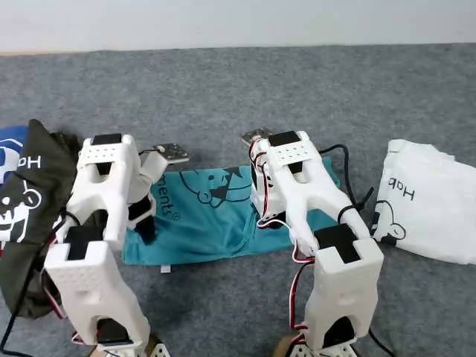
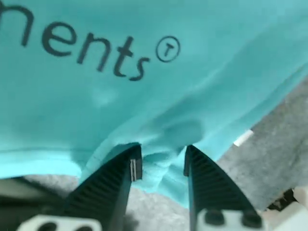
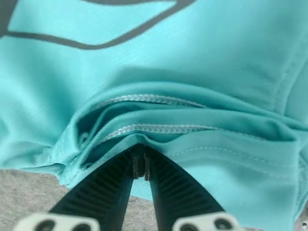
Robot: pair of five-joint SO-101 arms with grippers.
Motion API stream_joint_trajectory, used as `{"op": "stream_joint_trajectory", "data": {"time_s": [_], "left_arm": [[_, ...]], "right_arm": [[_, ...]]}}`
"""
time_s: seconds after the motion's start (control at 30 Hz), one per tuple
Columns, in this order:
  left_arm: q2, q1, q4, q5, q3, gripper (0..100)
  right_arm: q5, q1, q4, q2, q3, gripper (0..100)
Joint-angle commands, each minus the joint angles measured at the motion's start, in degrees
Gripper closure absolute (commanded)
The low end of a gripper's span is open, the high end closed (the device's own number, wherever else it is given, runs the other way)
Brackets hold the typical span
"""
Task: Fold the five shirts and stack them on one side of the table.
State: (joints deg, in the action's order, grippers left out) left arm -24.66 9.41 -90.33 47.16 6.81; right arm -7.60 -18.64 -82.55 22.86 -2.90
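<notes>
four shirts in view, one of each colour: teal shirt [image 1: 201, 223], white shirt [image 1: 435, 204], black shirt [image 1: 33, 190], blue shirt [image 1: 9, 145]. two arms, two grippers. one small white tag [image 1: 165, 268] at the teal shirt's near edge.

the teal shirt lies spread mid table [image 1: 223, 89], print up, between and partly under your two arms. the white shirt is at the right, apart from the teal one. the black shirt is heaped at the left edge, lying over the blue shirt.

your left gripper [image 2: 162, 161] is at the teal shirt's near-left end. its jaws are parted, with a bunched fold of teal cloth between the fingertips, not clamped as far as you can see. your right gripper [image 3: 140, 166] is pinched tight on the teal shirt's hem toward the near-right side. the tips meet and stitched folds are piled just beyond them.

hidden or cut off: the left arm [image 1: 104, 193] covers the teal shirt's left end and the right arm [image 1: 312, 201] covers its right end. the white shirt's right side is cut by the frame. the blue shirt is just a sliver at the far left, mostly under the black one and also cut off. how much cloth the right tips really hold is hidden by the fold. the black heap's near end runs behind the left arm's base.
</notes>
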Motion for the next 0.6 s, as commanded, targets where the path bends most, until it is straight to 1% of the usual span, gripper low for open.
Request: {"op": "stream_joint_trajectory", "data": {"time_s": [0.0, 0.1, 0.23, 0.3, 0.4, 0.57], "left_arm": [[-0.88, 0.00, 0.88, -2.29, -4.00, 85], [-1.58, -0.09, 0.79, -3.43, -5.76, 91], [-1.32, -2.11, -6.68, -2.11, -7.87, 99], [-1.23, -2.99, -10.37, -0.97, -8.48, 99], [-0.79, -3.52, -10.29, -2.29, -8.13, 99], [2.46, -4.92, -10.29, -2.29, -4.09, 100]], "right_arm": [[0.18, 1.10, -0.48, -1.01, 3.16, 98.9], [0.18, 1.10, -0.48, -1.01, 3.16, 98.9], [0.18, 1.10, -1.27, -1.01, 3.16, 98.9], [0.18, 1.01, -1.36, -1.01, 3.16, 98.9], [0.26, 1.01, -1.54, -1.01, 3.16, 98.9], [0.26, 1.01, -1.54, -1.01, 3.16, 98.9]]}}
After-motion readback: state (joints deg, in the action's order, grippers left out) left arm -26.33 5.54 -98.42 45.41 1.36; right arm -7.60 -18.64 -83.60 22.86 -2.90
